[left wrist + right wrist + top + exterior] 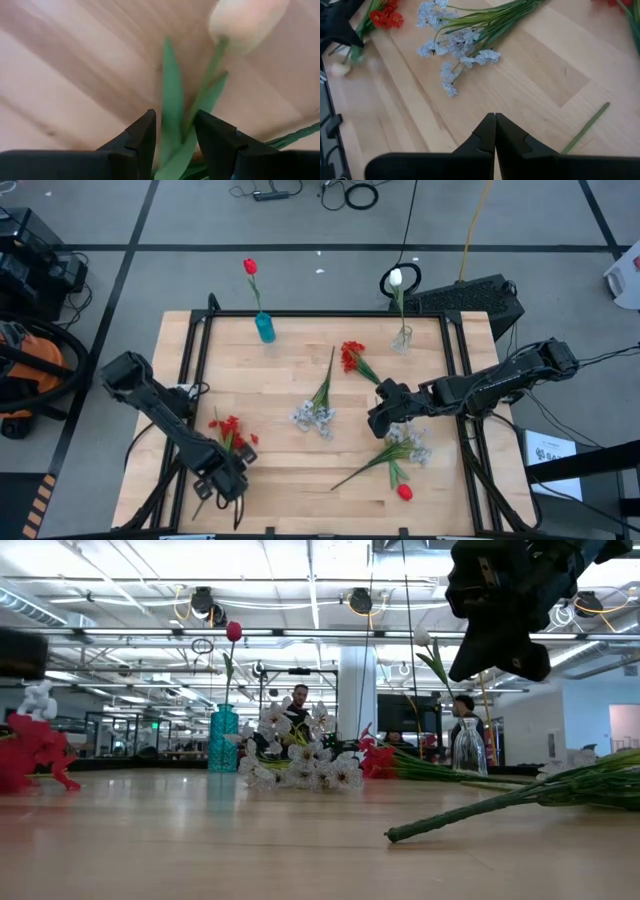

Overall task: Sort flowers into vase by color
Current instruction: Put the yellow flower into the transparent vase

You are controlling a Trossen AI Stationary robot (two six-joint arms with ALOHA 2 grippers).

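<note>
Only the left wrist view shows the left gripper part open around a cream tulip's stem. From above, the gripper hides this flower. The right gripper hovers with its fingers pressed together and holds nothing.

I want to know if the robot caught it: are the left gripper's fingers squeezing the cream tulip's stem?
Not yet. In the left wrist view the cream tulip has its stem and leaves between the left gripper fingers, but the fingers are still part open.

The left black jointed robot arm at the frame's lower left is matte, built of boxy segments; the right black jointed robot arm at centre right looks alike; both end in dark wedge-shaped fingers.
</note>
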